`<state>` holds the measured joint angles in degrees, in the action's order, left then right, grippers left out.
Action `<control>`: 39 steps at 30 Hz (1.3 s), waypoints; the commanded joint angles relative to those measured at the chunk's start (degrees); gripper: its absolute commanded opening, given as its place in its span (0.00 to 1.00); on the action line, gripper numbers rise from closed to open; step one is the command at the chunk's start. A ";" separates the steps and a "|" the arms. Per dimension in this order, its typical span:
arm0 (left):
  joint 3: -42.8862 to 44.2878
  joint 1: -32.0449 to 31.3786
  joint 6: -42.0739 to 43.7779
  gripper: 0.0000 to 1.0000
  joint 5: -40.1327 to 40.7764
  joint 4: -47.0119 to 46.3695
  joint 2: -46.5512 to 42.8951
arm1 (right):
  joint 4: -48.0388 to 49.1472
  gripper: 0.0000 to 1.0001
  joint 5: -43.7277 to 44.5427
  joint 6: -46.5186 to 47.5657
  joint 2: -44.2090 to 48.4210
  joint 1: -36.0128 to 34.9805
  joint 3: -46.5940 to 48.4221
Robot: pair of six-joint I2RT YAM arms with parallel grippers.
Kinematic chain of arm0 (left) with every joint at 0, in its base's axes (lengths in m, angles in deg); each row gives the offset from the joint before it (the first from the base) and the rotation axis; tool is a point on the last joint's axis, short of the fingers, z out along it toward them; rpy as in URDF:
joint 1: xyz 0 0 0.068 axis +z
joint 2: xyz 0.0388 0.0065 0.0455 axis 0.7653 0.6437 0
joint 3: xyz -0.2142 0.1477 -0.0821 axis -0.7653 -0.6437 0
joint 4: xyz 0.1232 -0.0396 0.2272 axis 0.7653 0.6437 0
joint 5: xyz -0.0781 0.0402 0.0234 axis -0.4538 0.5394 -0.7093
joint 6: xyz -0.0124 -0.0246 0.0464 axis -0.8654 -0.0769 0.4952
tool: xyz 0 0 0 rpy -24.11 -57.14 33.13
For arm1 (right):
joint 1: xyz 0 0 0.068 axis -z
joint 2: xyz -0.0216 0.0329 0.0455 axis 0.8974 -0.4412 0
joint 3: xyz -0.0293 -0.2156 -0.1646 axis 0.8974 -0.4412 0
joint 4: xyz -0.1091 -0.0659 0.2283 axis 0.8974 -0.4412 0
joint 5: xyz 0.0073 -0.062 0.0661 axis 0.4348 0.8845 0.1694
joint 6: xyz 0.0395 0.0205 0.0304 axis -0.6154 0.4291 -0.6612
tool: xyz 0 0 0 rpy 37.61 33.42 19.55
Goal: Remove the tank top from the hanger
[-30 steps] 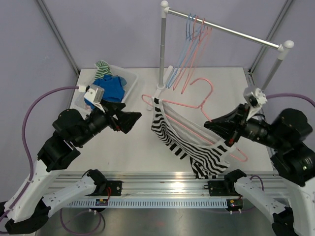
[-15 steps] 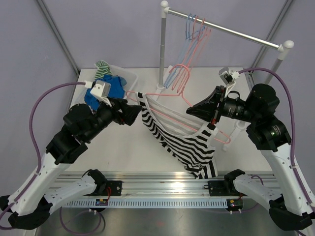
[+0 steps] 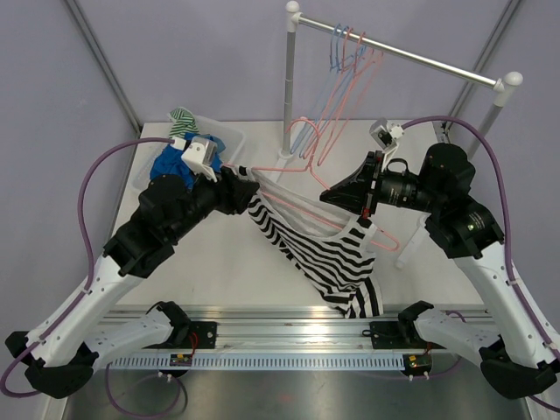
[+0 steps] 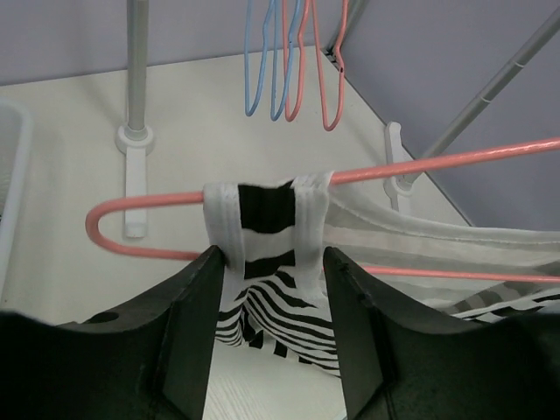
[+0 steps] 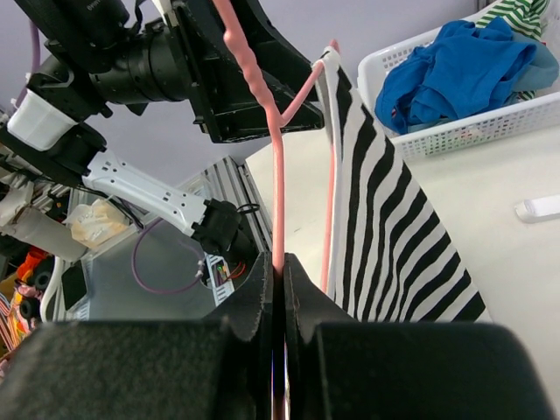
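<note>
A black-and-white striped tank top hangs from a pink hanger held up over the table's middle. My right gripper is shut on the hanger's wire, which runs straight out from between its jaws, with the striped cloth beside it. My left gripper is at the hanger's left end. Its jaws stand apart on either side of the shoulder strap, which is looped over the pink bar. The strap's left edge touches the left finger.
A clothes rack stands at the back with several blue and pink hangers on its rail. Its right foot rests on the table near the hanger's right end. A white basket holding blue clothing sits at the back left.
The right arm has carried the hanger and tank top to the left. The left gripper has reached the hanger's left end, and its jaws have narrowed around the strap.
</note>
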<state>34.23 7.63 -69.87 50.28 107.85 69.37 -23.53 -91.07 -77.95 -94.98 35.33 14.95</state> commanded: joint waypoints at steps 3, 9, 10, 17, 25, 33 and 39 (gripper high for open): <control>0.21 -0.23 -0.49 0.65 0.19 -4.17 -0.27 | 0.40 0.00 4.34 2.91 -1.16 -1.66 3.17; 0.29 -0.23 -0.23 0.51 4.66 -2.86 1.22 | 2.17 0.00 2.77 2.02 -0.73 -1.66 3.08; 0.38 -0.23 -0.14 0.42 5.02 -2.51 1.31 | 1.81 0.00 3.29 2.46 -0.73 -1.66 3.17; -0.32 -0.23 -0.14 0.00 8.44 -2.59 1.22 | 0.93 0.00 4.27 2.99 -0.03 -1.66 2.38; 1.79 -0.15 -4.78 0.00 26.89 5.84 0.79 | -3.11 0.00 7.25 8.79 4.19 -1.66 -4.11; 1.09 4.07 -9.27 0.00 31.83 10.15 -1.50 | -5.39 0.00 5.59 15.20 13.67 -1.66 -9.57; 0.30 7.67 -10.60 0.00 28.68 10.59 -2.20 | -4.96 0.00 0.93 19.25 17.02 -1.66 -11.15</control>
<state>34.03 12.11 -79.64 73.23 118.39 68.21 -29.04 -86.52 -62.41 -80.71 33.93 4.09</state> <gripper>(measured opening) 0.012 0.066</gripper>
